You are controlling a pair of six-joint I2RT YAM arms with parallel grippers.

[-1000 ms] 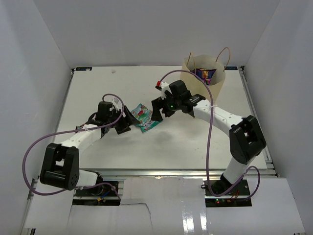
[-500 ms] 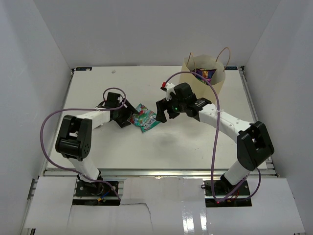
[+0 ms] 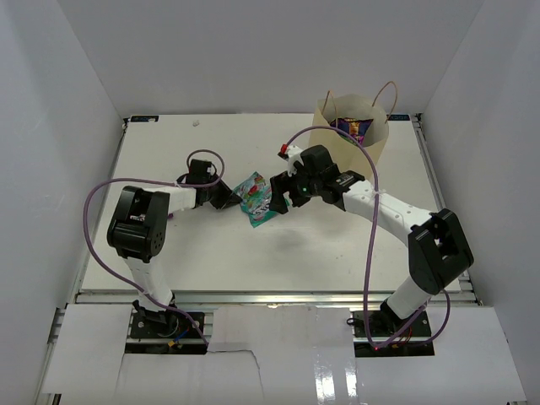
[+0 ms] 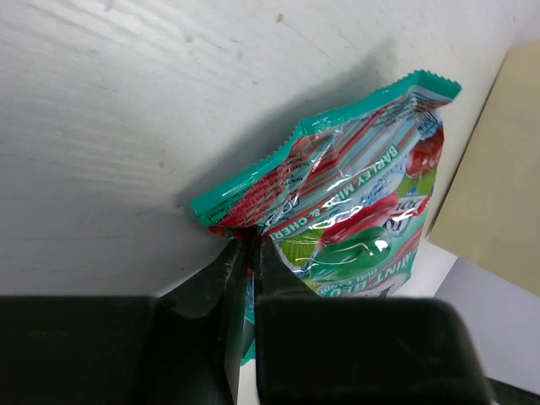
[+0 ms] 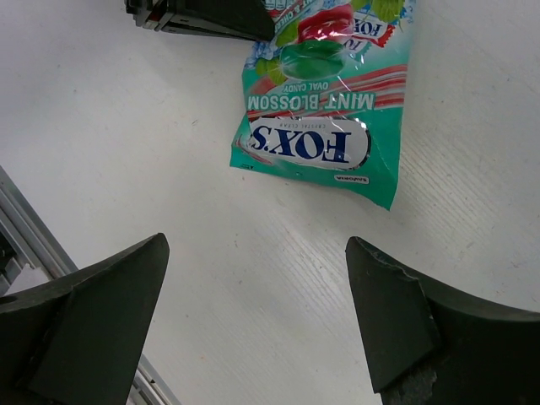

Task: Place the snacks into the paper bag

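Pouch (image 3: 257,198), teal: edge pinched by left tool (image 4: 246,253). Right tool (image 5: 257,253) spread wide, above it. Bag (image 3: 371,152) upright, purple packet (image 3: 353,127) inside.

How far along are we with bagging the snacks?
Done: a glossy purple packet sits inside the tall beige kraft paper bag. In hand: the left pincer pinches the edge of the glossy teal candy pouch, the right pincer open near it. Left: that pouch goes into the bag; what looks like another packet shows under the left arm.
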